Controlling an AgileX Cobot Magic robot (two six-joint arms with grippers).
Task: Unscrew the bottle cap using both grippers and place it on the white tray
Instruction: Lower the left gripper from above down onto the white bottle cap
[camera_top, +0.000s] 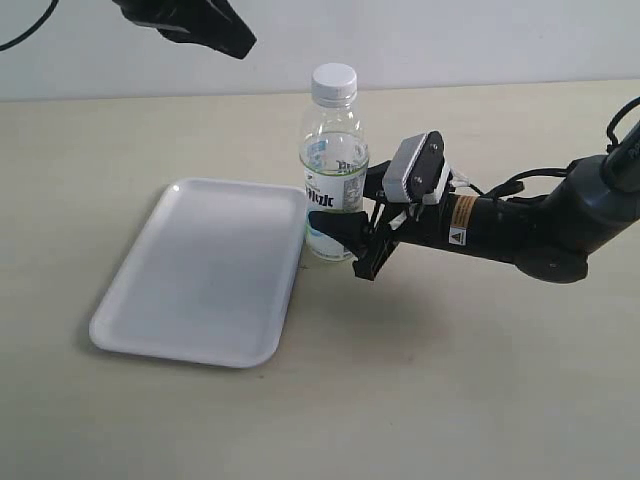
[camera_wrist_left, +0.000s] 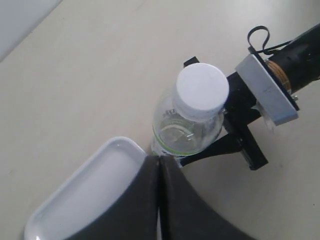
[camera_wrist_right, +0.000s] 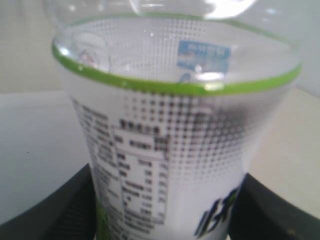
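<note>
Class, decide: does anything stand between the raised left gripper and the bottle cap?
Nothing visible does. The left gripper hangs above and beside the bottle cap, open air between them. The right gripper clasps the bottle lower down, clear of the cap.

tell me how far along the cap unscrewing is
Done: the right gripper grips the bottle low on its label. In hand: the left gripper, fingers shut, hangs high, clear of the bottle cap. Left: the cap is on the neck, so gripping, unscrewing and carrying it to the white tray remain.
</note>
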